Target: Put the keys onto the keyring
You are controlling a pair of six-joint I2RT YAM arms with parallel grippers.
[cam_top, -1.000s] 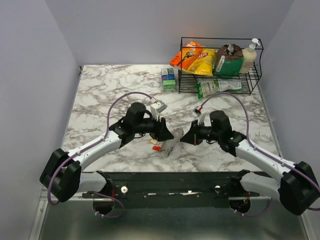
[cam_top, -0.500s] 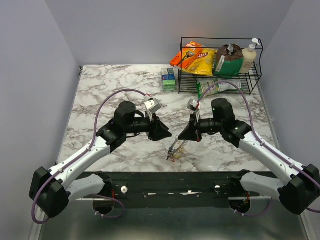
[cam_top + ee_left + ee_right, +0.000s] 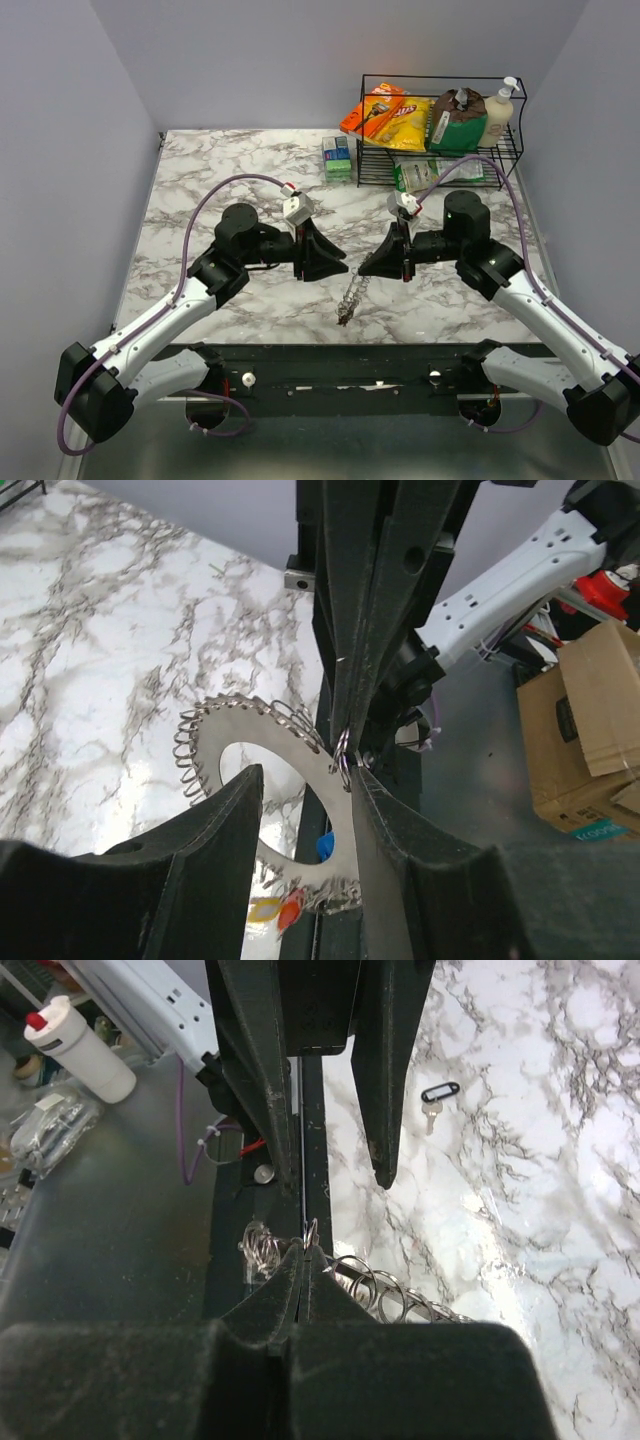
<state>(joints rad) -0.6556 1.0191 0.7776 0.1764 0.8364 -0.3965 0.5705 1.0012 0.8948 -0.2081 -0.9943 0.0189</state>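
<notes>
Both grippers have risen further off the marble since 1 second ago, and the keyring (image 3: 350, 297) has come up with them, still hanging in the air at the centre of the top view. It dangles just below the right gripper (image 3: 372, 267), with the keys (image 3: 345, 312) trailing down from it toward the table's near edge.

Seen from the left wrist, the keyring (image 3: 312, 798) is a flat silver band edged with small wire loops. A blue head (image 3: 325, 846) and yellow and orange heads sit at its lower part. At the centre of that view the right gripper (image 3: 345, 750) is clenched on one small loop at the band's rim. The right wrist view agrees: its jaws are pressed together on a thin wire loop, with more loops (image 3: 385, 1298) bunched just right of the tips.

Facing it from the left in the top view is the left gripper (image 3: 330, 266), released and holding nothing. Its 2 fingers (image 3: 255, 1060) stand apart at the top of the right wrist view, and the band's thin edge lies beyond their tips. Whether they touch it cannot be told.

1 lone key (image 3: 432, 1100) with a black tag lies on the marble table (image 3: 200, 190), apart from the rest. At the upper right a black wire rack (image 3: 440, 85) holds snack bags and a soap bottle (image 3: 500, 112), with small boxes (image 3: 337, 157) just left of it.
</notes>
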